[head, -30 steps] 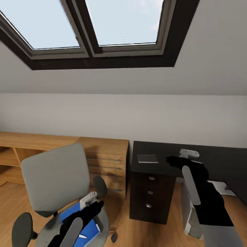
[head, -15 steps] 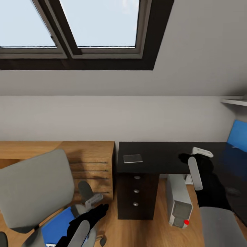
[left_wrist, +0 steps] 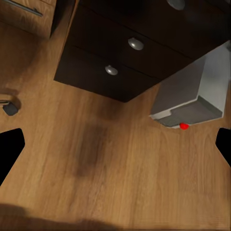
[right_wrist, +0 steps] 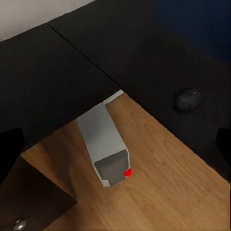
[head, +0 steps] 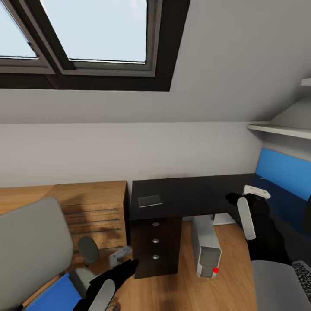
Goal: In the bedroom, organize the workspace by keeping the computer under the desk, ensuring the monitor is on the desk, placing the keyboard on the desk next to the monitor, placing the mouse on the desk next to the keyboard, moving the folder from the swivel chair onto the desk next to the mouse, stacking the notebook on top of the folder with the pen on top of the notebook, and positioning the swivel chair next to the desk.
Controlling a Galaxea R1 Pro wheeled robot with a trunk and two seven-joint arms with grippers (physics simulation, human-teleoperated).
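desk (head: 194,194) runs along the wall, computer (head: 206,246) standing on the floor under its edge. swivel chair (head: 30,246) is off the desk's left end, blue folder (head: 52,296) flat on its seat. left gripper (head: 122,259), fingers spread wide and empty, hangs just right of the folder, so that arm's nearer. notebook (head: 150,201) lies near the desk's left edge, mouse (right_wrist: 188,100) on the right wing. right gripper (head: 255,194) looks open, empty.
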